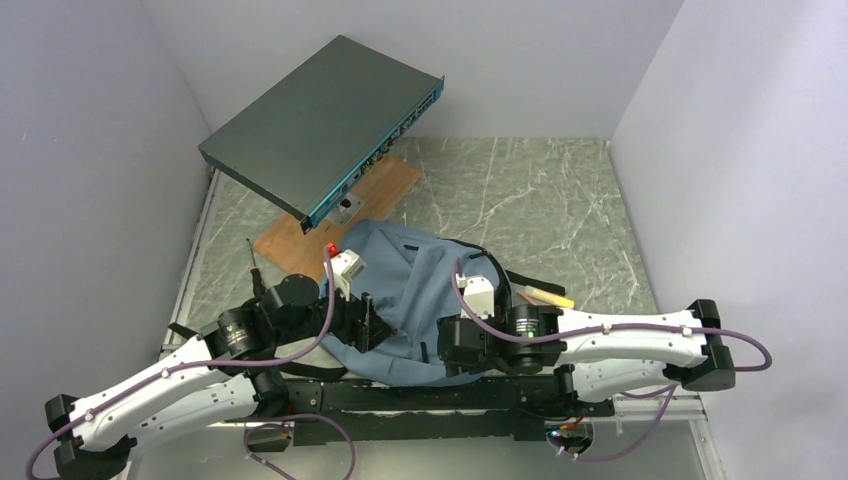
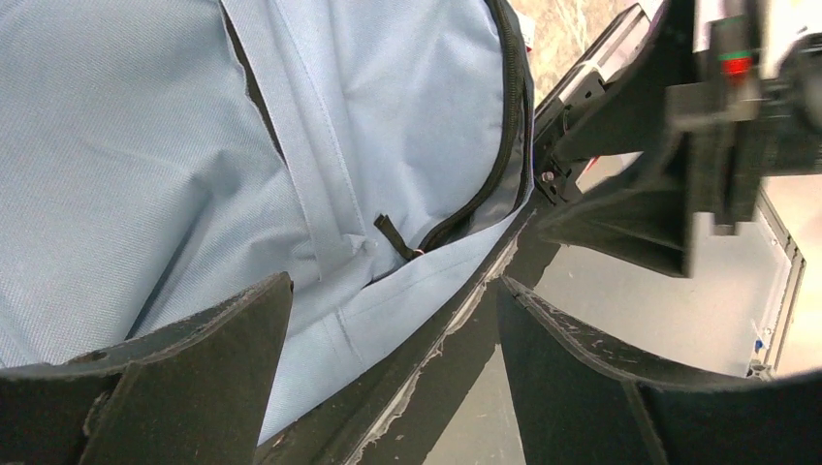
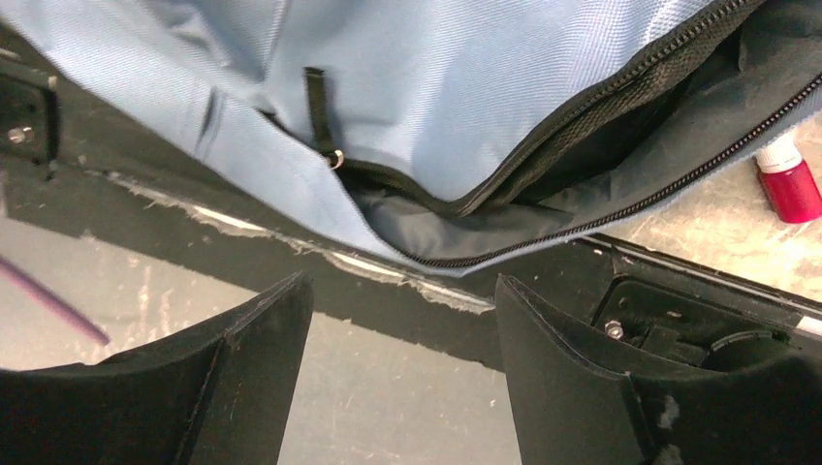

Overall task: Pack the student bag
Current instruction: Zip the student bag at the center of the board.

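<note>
The left hand [image 2: 393, 291] is wide open and holds nothing. The bag [image 2: 145, 145] lies just past its fingers, close but not touching. The right hand [image 3: 399, 286] is open too, with nothing in it. The bag's edge is right in front of it, a little beyond the fingertips.

The bag is soft cloth. I think it is light and floppy, so it will sag and fold when lifted, and it will not hold its mouth open by itself. The cloth looks a bit rough, so it should not slip much. It will not break.

A good place to take hold is the loose cloth lip beside the zip [image 3: 620, 87], straight ahead of the right hand. There the zip gapes and the black lining [image 3: 543, 208] shows. The small pull tab [image 3: 315, 107] is thin and would be hard to pinch.

Count: one bag, two hands, one open zip that I can see. Off to the side of the right hand is one red tube [image 3: 790, 179]. Farther out on the tabletop [image 1: 520, 190] lie one yellow pen [image 1: 548, 297] and one board [image 1: 375, 190]. One grey box [image 1: 320, 125] sits tilted over the board.
</note>
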Controlling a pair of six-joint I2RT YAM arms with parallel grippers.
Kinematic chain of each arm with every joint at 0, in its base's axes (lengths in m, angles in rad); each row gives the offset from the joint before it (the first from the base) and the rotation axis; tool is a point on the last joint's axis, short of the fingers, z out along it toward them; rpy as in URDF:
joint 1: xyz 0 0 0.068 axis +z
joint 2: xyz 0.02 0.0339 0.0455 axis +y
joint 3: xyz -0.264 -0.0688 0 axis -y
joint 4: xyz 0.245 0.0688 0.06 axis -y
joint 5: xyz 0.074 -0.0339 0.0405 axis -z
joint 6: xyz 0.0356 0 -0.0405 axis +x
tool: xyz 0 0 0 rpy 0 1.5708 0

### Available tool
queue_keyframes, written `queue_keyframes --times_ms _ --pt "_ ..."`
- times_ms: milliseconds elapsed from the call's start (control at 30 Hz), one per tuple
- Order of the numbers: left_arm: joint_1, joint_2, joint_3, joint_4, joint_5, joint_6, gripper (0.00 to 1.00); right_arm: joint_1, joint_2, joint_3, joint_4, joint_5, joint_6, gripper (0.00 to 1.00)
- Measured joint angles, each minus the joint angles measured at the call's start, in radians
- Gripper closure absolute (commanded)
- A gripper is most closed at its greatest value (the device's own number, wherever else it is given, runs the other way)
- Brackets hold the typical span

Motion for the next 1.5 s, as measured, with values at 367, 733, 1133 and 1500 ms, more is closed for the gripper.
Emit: queue_keyframes --times_ms 367,733,1133,1500 --pt "0.0 -0.005 -0.022 0.005 0.013 -0.001 0.17 0.095 0.04 0.168 0.012 0.103 -0.034 0.35" --pt "0.0 -0.011 -0.021 -0.025 -0.015 -0.005 0.17 -0.287 0.005 -0.212 0.608 -0.223 -0.274 0.49" --pt "0.0 -0.009 -0.018 -0.031 -0.022 -0.029 0.17 -0.293 0.103 -0.246 0.743 -0.36 -0.355 0.56" --pt "0.0 0.021 -0.018 -0.029 -0.021 -0.029 0.13 -0.253 0.092 -0.322 0.738 -0.356 -0.352 0.55"
